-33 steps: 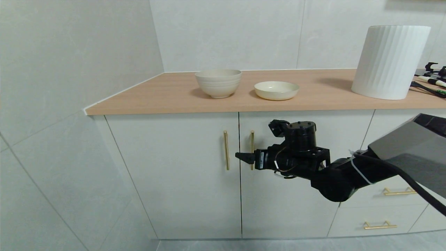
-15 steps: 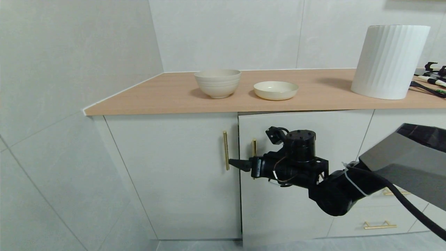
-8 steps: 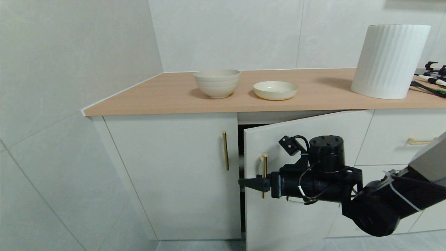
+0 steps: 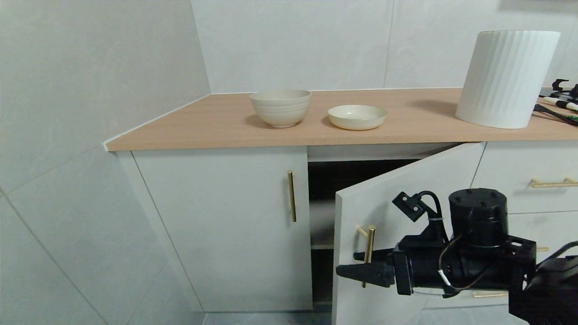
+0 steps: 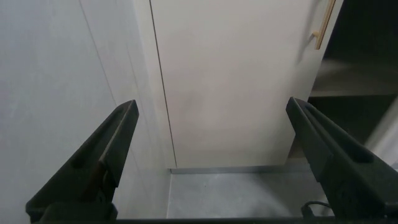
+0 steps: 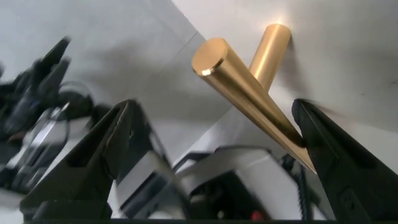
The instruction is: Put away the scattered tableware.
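Beige bowl (image 4: 280, 107) beside shallow dish (image 4: 357, 116) on counter (image 4: 203, 124)

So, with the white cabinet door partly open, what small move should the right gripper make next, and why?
Probably pull the gold bar handle outward to swing the white cabinet door wider. The right gripper has the handle between its fingers, the door stands partly open, and the beige bowl and cream dish sit on the wooden counter.

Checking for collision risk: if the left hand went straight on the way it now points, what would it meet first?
The left hand would probably meet the closed cupboard door first, low down on its panel; how far off is unclear.
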You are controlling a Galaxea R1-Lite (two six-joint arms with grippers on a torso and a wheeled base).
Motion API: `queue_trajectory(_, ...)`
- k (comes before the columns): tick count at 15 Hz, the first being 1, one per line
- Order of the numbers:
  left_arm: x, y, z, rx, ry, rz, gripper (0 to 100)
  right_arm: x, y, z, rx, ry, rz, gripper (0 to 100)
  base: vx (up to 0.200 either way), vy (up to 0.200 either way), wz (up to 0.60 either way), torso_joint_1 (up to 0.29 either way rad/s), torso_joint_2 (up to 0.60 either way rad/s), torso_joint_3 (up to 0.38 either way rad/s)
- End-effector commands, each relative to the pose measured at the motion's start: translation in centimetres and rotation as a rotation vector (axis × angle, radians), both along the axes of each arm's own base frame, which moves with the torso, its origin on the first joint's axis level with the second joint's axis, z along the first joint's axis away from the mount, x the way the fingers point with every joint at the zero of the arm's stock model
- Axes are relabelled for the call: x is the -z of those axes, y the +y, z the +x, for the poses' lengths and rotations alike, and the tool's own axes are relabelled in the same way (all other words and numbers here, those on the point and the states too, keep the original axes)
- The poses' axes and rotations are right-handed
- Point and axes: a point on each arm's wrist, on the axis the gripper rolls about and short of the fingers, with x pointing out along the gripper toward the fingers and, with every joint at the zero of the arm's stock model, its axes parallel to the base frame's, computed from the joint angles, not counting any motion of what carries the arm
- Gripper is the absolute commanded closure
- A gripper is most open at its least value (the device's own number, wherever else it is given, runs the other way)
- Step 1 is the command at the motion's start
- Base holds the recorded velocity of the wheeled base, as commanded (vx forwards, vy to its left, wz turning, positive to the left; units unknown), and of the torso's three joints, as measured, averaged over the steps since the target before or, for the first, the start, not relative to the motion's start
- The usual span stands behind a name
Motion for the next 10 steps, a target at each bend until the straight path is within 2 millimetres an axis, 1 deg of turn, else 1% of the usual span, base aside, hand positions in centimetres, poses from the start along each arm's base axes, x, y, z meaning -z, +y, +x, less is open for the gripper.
queue_trajectory(1, 0.0, 0.0, 0.0, 0.0, -0.001, -0.002, 0, -0.9, -1.1, -1.6, -0.034, -0.014, 0.023, 0, 0.0, 0.0, 0.0, 0.0, 0.0, 0.0)
queue_trajectory(5, 0.0, 0.0, 0.0, 0.0, 0.0, -0.002, 0, -0.9, -1.9, -2.7, -0.039, -0.006, 0.02, 0, 0.0, 0.0, 0.0, 0.0, 0.0, 0.0)
queue_trajectory(9, 0.0, 0.0, 0.0, 0.0, -0.001, 0.002, 0, -0.8, -2.0, -2.8, -0.047, -0.001, 0.02, 0, 0.0, 0.0, 0.0, 0.0, 0.0, 0.0)
queue_trajectory(10, -0.9, 0.0, -0.2, -0.004, -0.041, -0.003, 0, -0.8, -2.0, -2.8, -0.047, -0.003, 0.019, 0, 0.0, 0.0, 0.0, 0.0, 0.0, 0.0)
